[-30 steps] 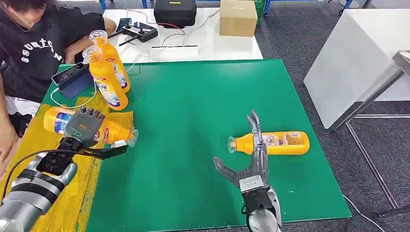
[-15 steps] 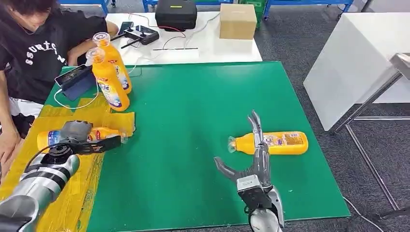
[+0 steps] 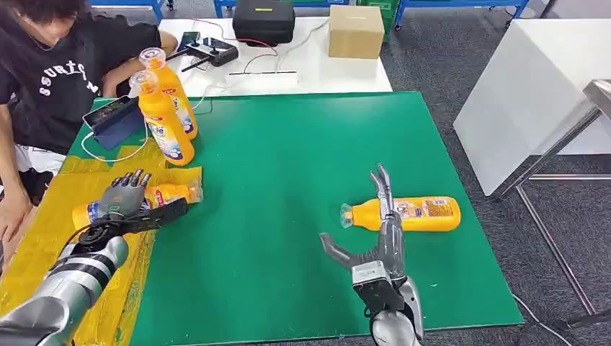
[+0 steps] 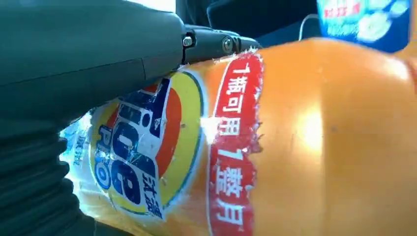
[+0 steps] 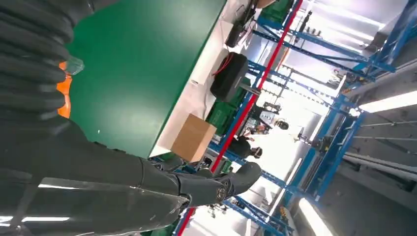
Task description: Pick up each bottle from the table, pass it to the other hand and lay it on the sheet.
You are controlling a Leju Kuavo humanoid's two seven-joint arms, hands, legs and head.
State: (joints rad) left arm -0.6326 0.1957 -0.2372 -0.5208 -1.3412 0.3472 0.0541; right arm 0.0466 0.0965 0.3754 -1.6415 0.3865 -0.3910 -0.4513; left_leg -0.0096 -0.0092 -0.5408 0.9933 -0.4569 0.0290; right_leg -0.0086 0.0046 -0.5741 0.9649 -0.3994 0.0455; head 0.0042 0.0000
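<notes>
Four orange bottles: two upright (image 3: 167,119), one on the green table (image 3: 403,213), one (image 3: 155,198) on the yellow sheet (image 3: 43,245) beneath my left hand (image 3: 122,202), grip unclear; my right hand (image 3: 375,238) spread, empty.

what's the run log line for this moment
left hand: on lying bottle over yellow sheet | right hand: open, beside bottle on green mat | two bottles upright

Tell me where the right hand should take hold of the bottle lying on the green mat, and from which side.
Grip the bottle around its labelled middle, coming from above. It lies flat, neck toward the left arm's side, and the open right hand is just on its near side.
</notes>
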